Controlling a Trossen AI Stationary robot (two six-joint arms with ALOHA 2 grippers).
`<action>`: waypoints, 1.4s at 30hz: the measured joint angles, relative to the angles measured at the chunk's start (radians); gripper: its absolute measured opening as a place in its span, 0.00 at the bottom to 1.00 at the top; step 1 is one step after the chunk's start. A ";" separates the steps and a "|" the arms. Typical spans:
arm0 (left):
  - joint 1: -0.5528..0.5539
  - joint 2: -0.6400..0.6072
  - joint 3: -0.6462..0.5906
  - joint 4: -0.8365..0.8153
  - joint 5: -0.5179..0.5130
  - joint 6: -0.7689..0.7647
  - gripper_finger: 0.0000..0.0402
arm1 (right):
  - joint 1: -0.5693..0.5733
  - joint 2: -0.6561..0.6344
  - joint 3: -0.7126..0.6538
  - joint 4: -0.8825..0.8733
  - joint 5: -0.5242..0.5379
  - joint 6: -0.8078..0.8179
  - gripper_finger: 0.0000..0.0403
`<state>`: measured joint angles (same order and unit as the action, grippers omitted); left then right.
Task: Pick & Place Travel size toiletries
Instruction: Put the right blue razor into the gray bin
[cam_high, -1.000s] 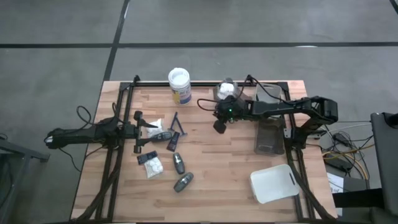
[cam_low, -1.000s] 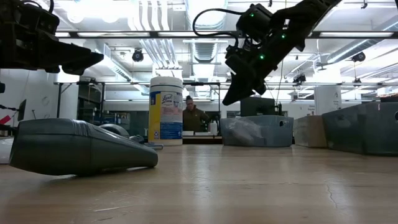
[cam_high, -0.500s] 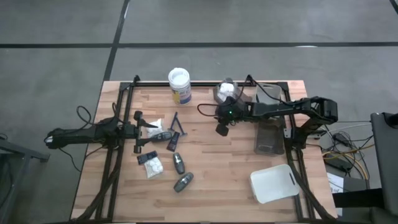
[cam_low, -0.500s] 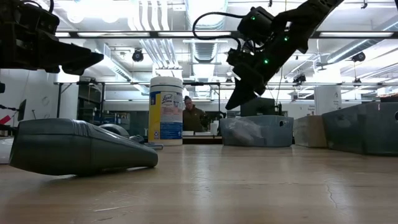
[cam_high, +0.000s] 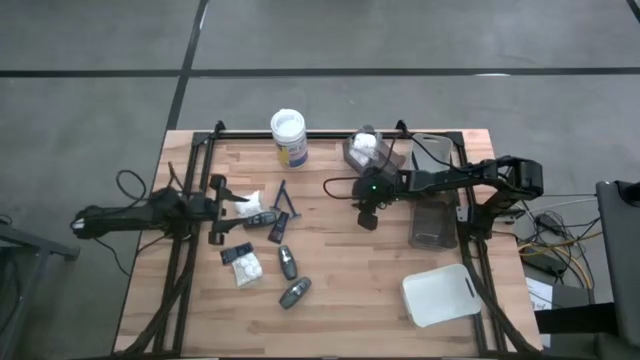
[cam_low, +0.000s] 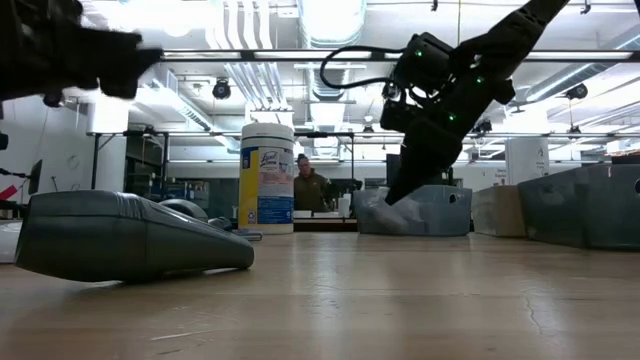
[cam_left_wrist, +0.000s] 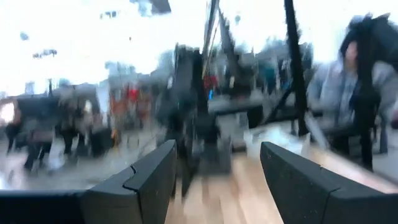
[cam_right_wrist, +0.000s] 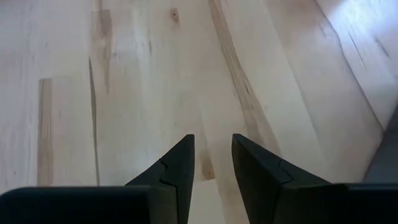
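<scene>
Since a second ago the empty right end effector has been lowered toward the worktop with fingers slightly parted, the toiletries well to its side beneath the released left end effector, the blue-yellow labelled jar beyond, its writing unreadable.

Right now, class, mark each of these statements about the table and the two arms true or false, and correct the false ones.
1. The right tool holds a white packet. False: its fingers stand apart with nothing between them, above bare wood.
2. The white-lidded jar stands upright near the table's far edge. True.
3. The white tray is full of toiletries. False: it shows nothing inside.
4. Several toiletries, among them a dark oval bottle, lie on the wood on the left arm's side. True.
5. The left tool is closed on a stick. False: its fingers are wide apart and empty.
</scene>
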<state>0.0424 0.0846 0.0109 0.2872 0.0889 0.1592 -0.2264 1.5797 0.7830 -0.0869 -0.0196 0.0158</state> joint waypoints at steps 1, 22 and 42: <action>0.000 0.010 0.002 0.057 -0.001 -0.007 0.59 | 0.000 0.000 0.000 0.001 0.000 -0.001 0.24; 0.002 0.938 0.451 -0.231 -0.216 -0.114 0.59 | 0.000 0.000 0.000 0.049 -0.007 0.011 0.09; 0.076 1.287 0.648 -0.366 -0.330 -0.310 0.59 | 0.000 0.000 -0.001 0.055 -0.008 0.012 0.21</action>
<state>0.1180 1.3720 0.6593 -0.0787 -0.2414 -0.1511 -0.2265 1.5799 0.7822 -0.0316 -0.0272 0.0274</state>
